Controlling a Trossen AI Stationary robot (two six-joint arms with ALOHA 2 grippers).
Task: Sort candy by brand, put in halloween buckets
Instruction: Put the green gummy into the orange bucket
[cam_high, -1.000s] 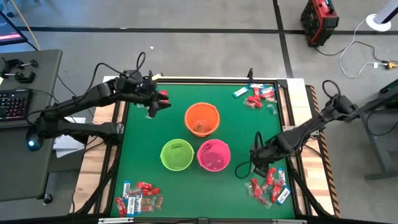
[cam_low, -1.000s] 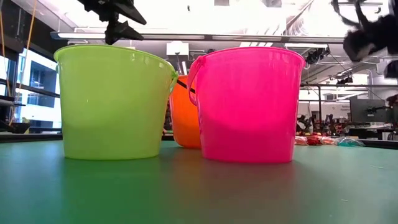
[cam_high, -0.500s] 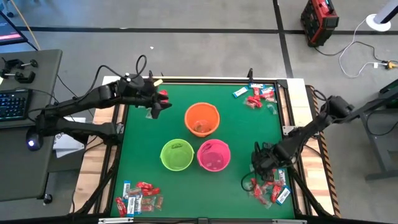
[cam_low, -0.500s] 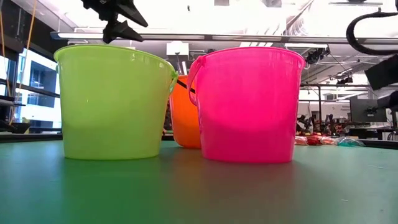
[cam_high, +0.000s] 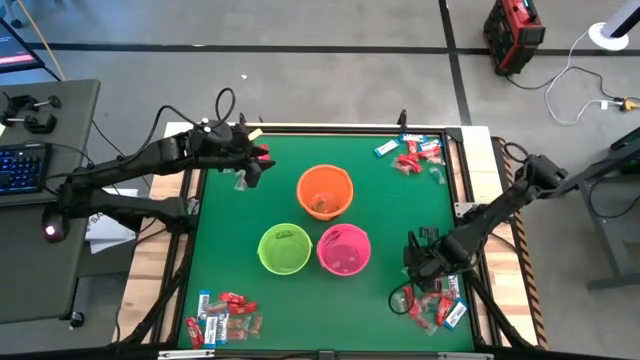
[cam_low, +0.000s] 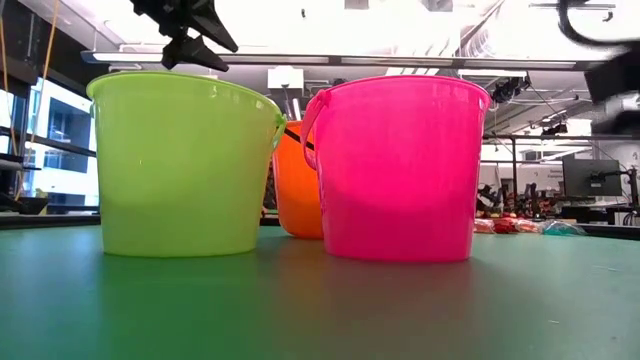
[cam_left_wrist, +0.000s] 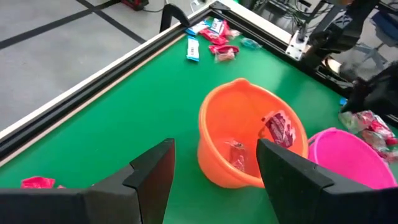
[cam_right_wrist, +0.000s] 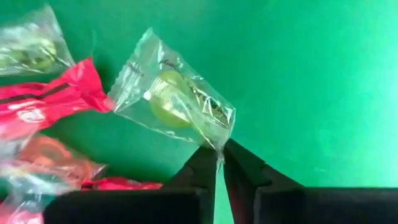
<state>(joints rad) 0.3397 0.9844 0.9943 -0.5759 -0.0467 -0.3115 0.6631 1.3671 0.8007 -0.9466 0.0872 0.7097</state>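
Note:
Three halloween buckets stand mid-table: orange (cam_high: 325, 192), lime green (cam_high: 284, 248) and hot pink (cam_high: 344, 250). The orange bucket (cam_left_wrist: 249, 140) has red candy inside. Candy lies in piles at the near right (cam_high: 436, 308), near left (cam_high: 222, 318) and far right (cam_high: 410, 155). My right gripper (cam_high: 418, 284) points down over the near-right pile, shut on a clear-wrapped yellowish candy (cam_right_wrist: 171, 99). My left gripper (cam_high: 248, 172) hovers open and empty at the far left, its fingers (cam_left_wrist: 149, 177) framing the orange bucket from a distance. My right gripper pinches one corner of the clear wrapper (cam_right_wrist: 219, 144) between its two fingertips (cam_right_wrist: 205, 163), coming from above and pointing down. The rest of the wrapper spreads out over the green mat beside red candies. Whether the candy is lifted clear, I cannot tell.
A red candy (cam_high: 263, 152) lies near the far left edge by my left gripper. A raised rim (cam_high: 330, 128) frames the green mat. Bare mat lies between the buckets and the near edge. Red wrappers (cam_right_wrist: 43, 102) crowd the held candy.
My right gripper has stayed at the near-right candy pile, rolling its wrist.

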